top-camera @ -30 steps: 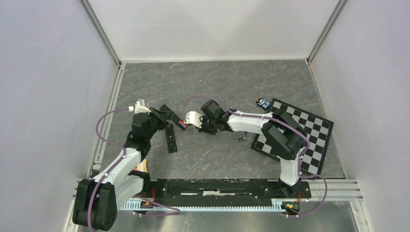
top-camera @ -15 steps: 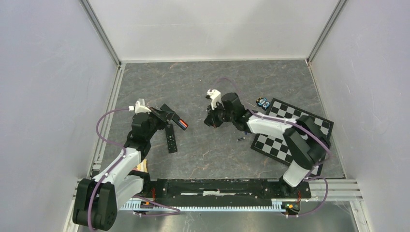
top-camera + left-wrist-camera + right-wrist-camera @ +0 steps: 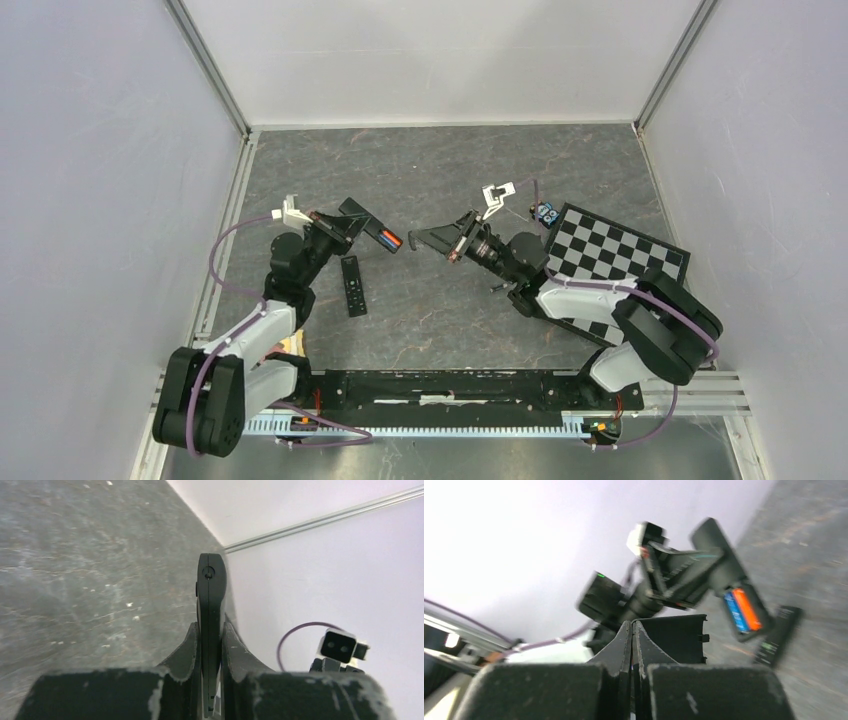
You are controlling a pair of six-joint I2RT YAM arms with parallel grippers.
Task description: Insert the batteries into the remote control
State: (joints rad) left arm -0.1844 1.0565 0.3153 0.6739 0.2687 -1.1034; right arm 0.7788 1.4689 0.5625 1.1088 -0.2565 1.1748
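Left gripper (image 3: 210,630) clenched on slim black remote (image 3: 211,590), seen edge-on and held off the mottled grey floor (image 3: 75,580). 2 batteries (image 3: 740,610), orange and blue cylinders, sit in its open bay, centre-right of the right wrist view. Right gripper (image 3: 632,627) clamped on flat black rectangular cover (image 3: 679,637). Since 1 s ago: right gripper rose well up, off the remote; left rose slightly.

The top camera looks down from behind on the whole table (image 3: 430,170). Wrist cameras look closely along the left gripper (image 3: 210,627) and right gripper (image 3: 632,625). Right wrist and top views share the remote control (image 3: 719,555).
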